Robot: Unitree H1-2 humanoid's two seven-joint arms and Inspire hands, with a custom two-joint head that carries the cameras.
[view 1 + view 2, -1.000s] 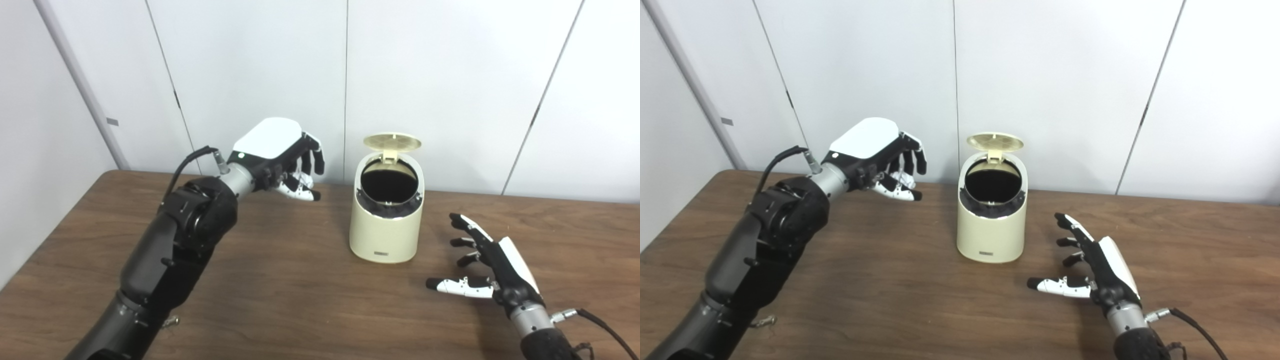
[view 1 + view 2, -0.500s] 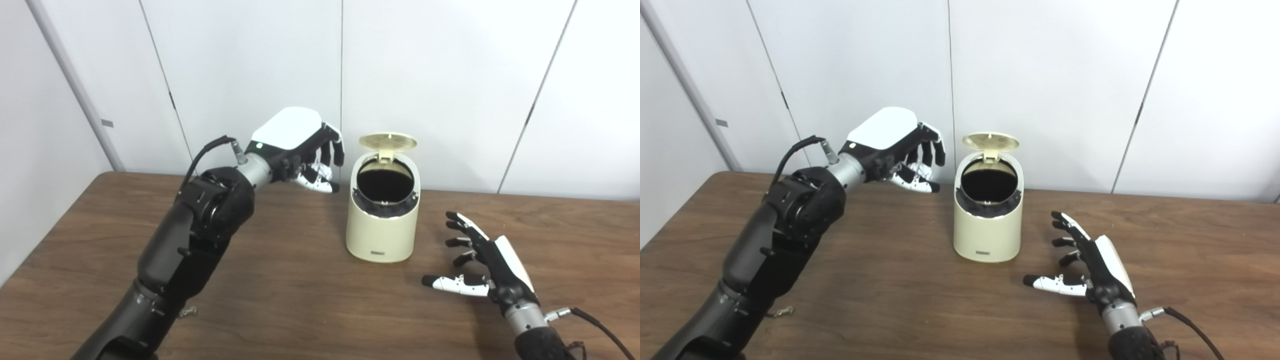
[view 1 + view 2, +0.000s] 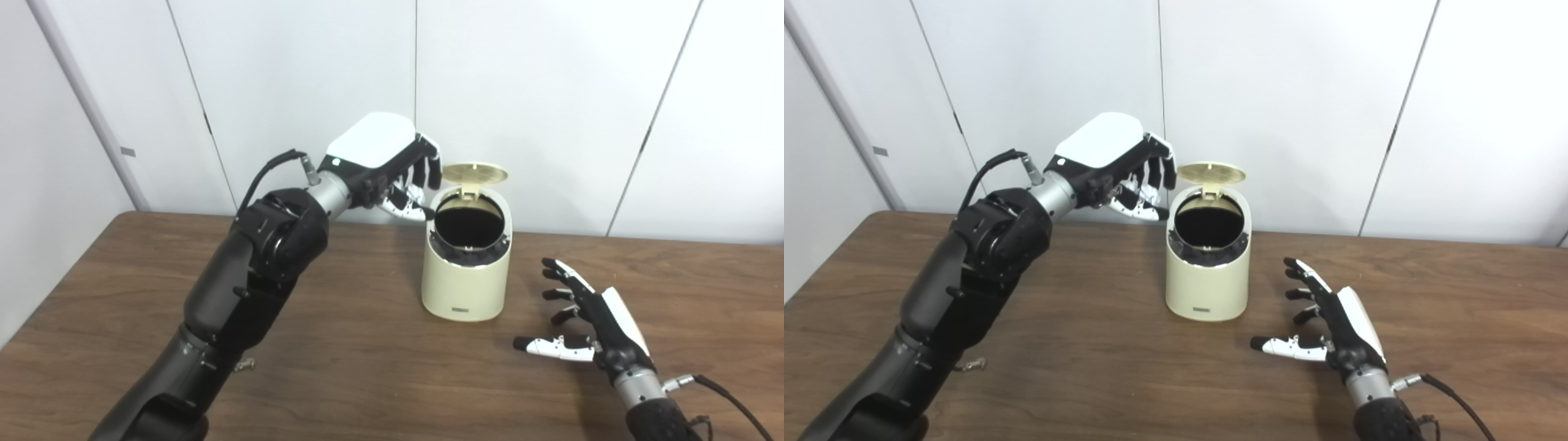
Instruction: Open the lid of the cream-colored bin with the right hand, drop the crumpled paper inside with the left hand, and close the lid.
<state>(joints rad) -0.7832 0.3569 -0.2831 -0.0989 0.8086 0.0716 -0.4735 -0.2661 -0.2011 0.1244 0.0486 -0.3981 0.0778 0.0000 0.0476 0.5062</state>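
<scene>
A brown wooden table [image 3: 343, 343] runs before pale wall panels. At frame centre stands the cream-colored bin [image 3: 465, 269], its lid [image 3: 474, 174] tipped up at the back and the dark mouth open. The crumpled paper, probably light and springy, is hidden if held. The left hand [image 3: 392, 171], fingers curled, hovers just upper left of the rim; what it grips cannot be seen. The right hand [image 3: 588, 324] rests spread and empty at lower right.

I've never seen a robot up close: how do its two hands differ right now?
The left hand is raised beside the bin's open mouth; the right hand is low over the table. The left's fingers curl around something white, probably the paper; the right's are spread and hold nothing. Both have white backs and dark fingers.
</scene>
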